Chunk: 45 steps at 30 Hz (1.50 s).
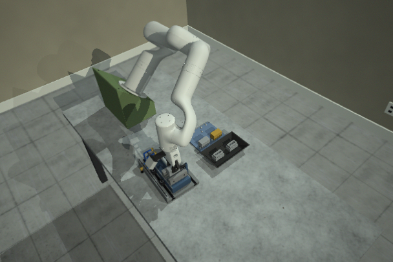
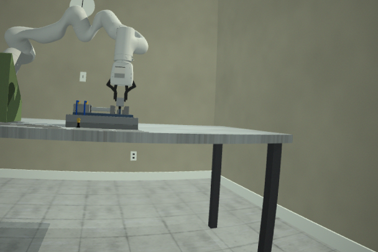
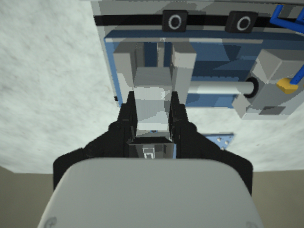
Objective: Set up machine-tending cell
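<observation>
Gripper [image 3: 152, 117] clamped partway shut on aluminium blank [image 3: 151, 107], directly above vise [image 3: 200, 55] opening. Best lowered level onto the bars beneath, then nudged to the fixed jaw.

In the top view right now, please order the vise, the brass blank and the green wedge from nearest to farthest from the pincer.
1. The vise, directly under the pincer, which grips a grey blank.
2. The brass blank, on the infeed plate, to the right.
3. The green wedge, at the arm's base.

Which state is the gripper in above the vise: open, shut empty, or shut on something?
Shut on something: the gripper has its black fingers pressed on both sides of a grey aluminium blank, held over the vise opening.
</observation>
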Each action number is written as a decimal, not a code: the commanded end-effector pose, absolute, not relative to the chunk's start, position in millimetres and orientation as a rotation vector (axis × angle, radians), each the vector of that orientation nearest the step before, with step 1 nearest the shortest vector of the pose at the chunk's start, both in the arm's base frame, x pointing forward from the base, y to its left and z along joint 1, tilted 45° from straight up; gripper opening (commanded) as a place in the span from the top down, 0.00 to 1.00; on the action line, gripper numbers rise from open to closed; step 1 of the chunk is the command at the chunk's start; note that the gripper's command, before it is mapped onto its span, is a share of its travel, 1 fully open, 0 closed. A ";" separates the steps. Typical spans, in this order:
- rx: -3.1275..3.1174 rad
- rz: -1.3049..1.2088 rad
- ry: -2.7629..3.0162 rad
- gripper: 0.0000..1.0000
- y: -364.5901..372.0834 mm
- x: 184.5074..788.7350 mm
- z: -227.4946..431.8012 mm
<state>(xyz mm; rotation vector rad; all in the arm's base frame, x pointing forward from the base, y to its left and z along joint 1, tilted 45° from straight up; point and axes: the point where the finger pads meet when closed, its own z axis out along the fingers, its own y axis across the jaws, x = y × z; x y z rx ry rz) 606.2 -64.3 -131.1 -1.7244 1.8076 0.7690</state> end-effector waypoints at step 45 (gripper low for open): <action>-1.724 0.766 1.808 1.00 -55.7 607.0 -139.4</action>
